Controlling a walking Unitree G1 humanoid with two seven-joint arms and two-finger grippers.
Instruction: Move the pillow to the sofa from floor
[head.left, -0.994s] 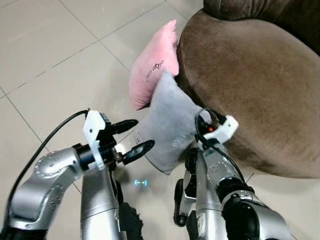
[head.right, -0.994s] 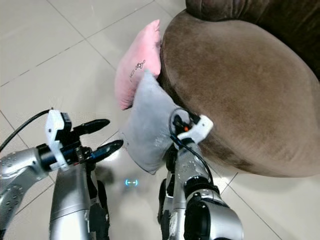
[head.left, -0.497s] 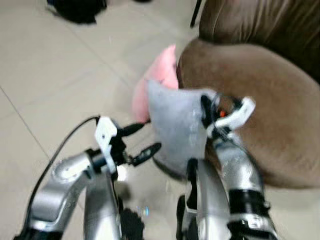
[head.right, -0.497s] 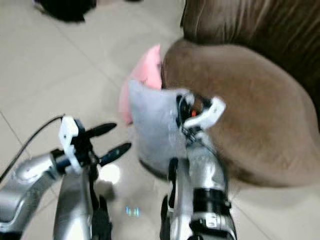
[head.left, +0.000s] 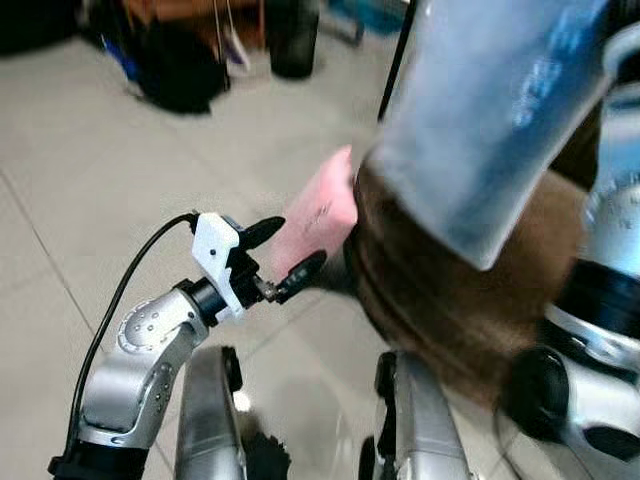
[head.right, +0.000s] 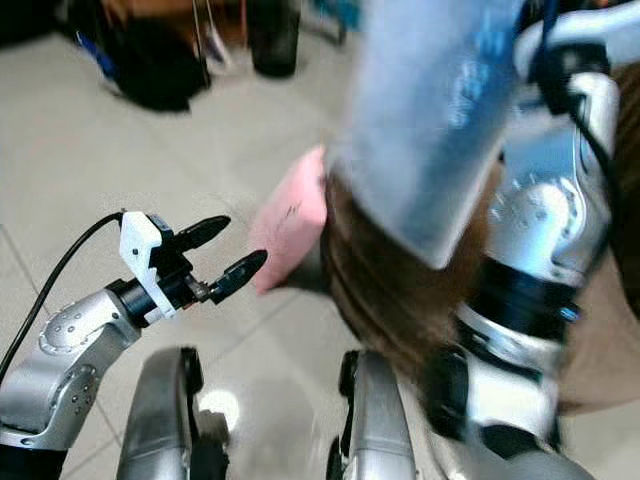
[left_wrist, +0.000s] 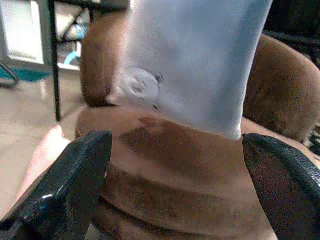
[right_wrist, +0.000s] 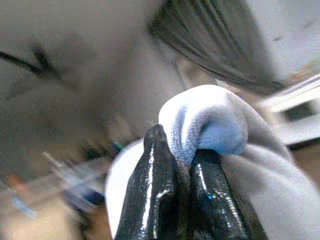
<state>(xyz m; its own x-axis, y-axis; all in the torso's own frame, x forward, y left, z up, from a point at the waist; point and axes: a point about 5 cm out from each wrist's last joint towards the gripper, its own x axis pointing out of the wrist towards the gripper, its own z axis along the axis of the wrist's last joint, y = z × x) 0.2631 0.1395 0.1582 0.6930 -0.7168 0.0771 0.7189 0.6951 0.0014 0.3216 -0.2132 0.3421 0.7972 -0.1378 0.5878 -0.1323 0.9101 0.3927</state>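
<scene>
At the far left, dark bags (head.left: 180, 70) sit on the pale tiled floor (head.left: 80, 180). The left gripper (head.left: 282, 262) hovers over the tiles with its two black fingers spread and nothing between them, pointing toward a pink fabric cushion (head.left: 322, 212) that leans against the left side of the brown velvety sofa (left_wrist: 165, 165). Further right, the soft grey square pillow (head.left: 490, 120) hangs in the air above the sofa's seat, off the floor. The right gripper (right_wrist: 180, 175) is clenched on a bunched corner of it, the cloth bulging over the fingertips (right_wrist: 155, 150). The pillow looks light and limp, drooping from that one pinch; a corner or seam seems the surest hold, since the plush cover could slide through a shallow grip.
</scene>
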